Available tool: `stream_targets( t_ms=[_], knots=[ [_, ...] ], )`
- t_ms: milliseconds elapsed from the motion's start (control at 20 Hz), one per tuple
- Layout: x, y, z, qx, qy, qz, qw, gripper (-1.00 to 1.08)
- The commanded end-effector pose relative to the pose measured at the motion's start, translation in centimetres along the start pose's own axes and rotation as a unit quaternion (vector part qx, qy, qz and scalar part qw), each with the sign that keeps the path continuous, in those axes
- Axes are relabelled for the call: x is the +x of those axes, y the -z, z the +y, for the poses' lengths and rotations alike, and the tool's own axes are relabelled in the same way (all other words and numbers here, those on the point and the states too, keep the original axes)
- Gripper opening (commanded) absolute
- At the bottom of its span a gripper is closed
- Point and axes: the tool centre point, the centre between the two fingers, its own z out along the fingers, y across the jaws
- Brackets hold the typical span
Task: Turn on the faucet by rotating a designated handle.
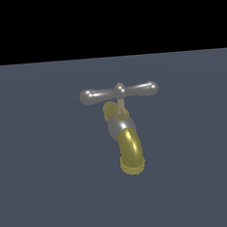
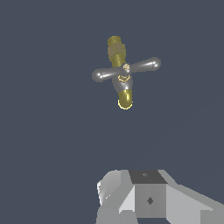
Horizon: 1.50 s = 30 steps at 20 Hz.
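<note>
Clearly hand [image 2: 131,205] well apart from tap [image 1: 122,129], finger spread not discernible. Risk: approach clips gold spout [image 1: 131,152] or slips off rounded end of crossbar handle [image 1: 118,92], leaving tap unturned.

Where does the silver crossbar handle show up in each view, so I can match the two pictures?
Exterior view: the handle lies level just above the picture's middle, on a thin stem over the faucet body.
Wrist view: the handle is seen from above, slightly slanted, crossing the faucet body, well clear of the gripper housing at the frame edge.
Shared landmark: the brass-gold spout, which reappears in the wrist view beside the crossbar.
</note>
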Motion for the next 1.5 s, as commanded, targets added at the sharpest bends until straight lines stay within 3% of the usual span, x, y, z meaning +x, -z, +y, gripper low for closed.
stream_targets(
  t_ms=[0, 400, 850, 1150, 1450],
  knots=[
    [0.0, 0.0, 0.0, 0.000, 0.000, 0.000, 1.0000, -1.00],
    [0.0, -0.7, 0.5, 0.000, 0.019, 0.000, 0.9998, -1.00],
    [0.0, -3.0, 2.1, 0.001, 0.088, -0.001, 0.9961, -1.00],
    [0.3, -5.3, 3.8, 0.001, 0.157, -0.002, 0.9875, -1.00],
    [0.9, -7.8, 5.5, 0.001, 0.228, -0.003, 0.9736, -1.00]
  ],
)
